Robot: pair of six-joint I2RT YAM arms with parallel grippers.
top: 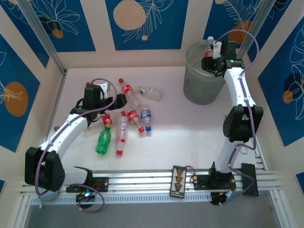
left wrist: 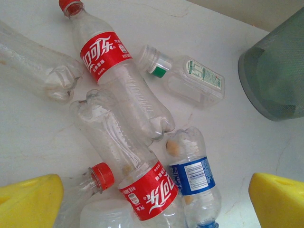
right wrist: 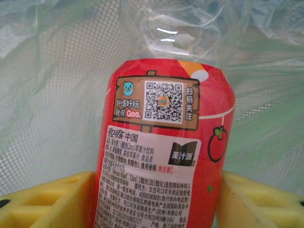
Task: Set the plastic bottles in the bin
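The right tool [right wrist: 156, 183] hangs over the bin [right wrist: 42, 109] with a red-labelled bottle [right wrist: 161, 137] close between its jaws. Whether they pinch it cannot be told. The left tool [left wrist: 154, 190] stands spread wide, and the other bottles [left wrist: 123, 90] lie on the desk [left wrist: 28, 142] beneath and ahead of it.

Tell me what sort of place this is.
Likely a robot test cell, not a home: a white table boxed in by blue printed wall panels, with an aluminium mounting rail along its near edge.
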